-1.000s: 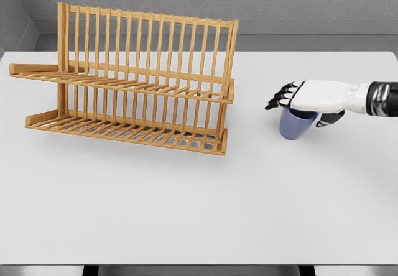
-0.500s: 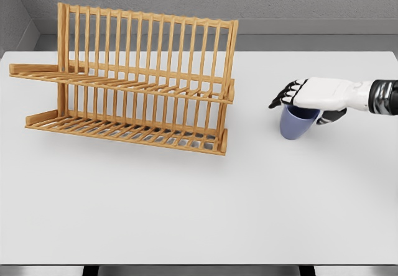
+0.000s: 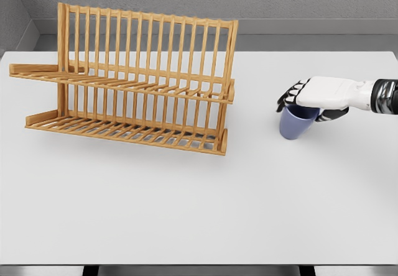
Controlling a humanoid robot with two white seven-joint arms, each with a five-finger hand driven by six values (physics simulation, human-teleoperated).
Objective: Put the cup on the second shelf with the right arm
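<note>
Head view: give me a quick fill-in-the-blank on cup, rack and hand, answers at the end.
1. The cup is ____ in colour.
2. The right hand sits over the cup's ____.
3. The wooden rack has ____ shelves, both bare.
4. The cup stands on the table, to the ____ of the rack in the picture.

Answers: blue; rim; two; right

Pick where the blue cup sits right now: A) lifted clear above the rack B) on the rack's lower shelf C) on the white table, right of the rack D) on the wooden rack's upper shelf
C: the blue cup stands on the white table right of the wooden two-tier rack, with the right hand over its rim.
</note>
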